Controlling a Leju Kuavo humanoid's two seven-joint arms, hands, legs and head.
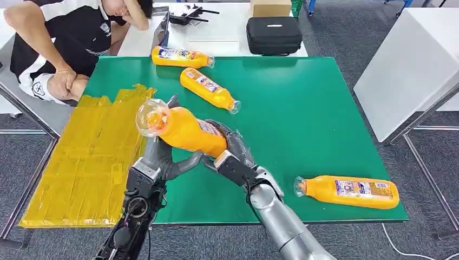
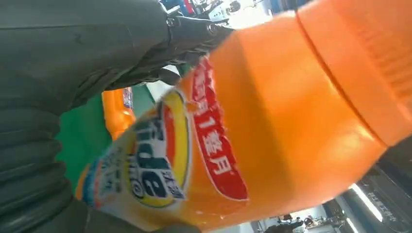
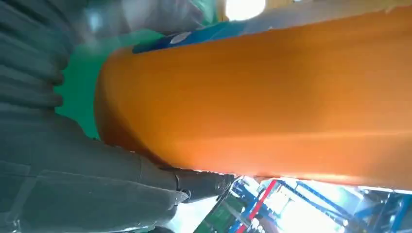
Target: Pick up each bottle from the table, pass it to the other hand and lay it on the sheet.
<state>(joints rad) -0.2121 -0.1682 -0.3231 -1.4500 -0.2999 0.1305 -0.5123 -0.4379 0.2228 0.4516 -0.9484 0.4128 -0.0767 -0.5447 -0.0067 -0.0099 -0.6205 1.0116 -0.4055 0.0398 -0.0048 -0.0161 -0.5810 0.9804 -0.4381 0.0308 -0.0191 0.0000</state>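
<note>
We see an orange juice bottle (image 1: 184,129) held in the air above the near-left part of the green table (image 1: 303,114), tilted with its clear cap end up toward the left and its base lower on the right. Our left hand (image 1: 162,157) is open beneath the bottle near the neck, while our right hand (image 1: 235,154) clamps the bottle's base end, so only the right hand grips it. From the left wrist, the bottle's printed label (image 2: 160,160) is close against the hand. To the left lies the yellow sheet (image 1: 86,162), its right edge just beside the held bottle. Three more orange bottles lie on their sides on the table: one at the far edge (image 1: 181,57), one just nearer (image 1: 208,89), one near the right corner (image 1: 349,191). A person (image 1: 70,38) sits at the far left, and a black case (image 1: 274,35) rests on the white table beyond.
</note>
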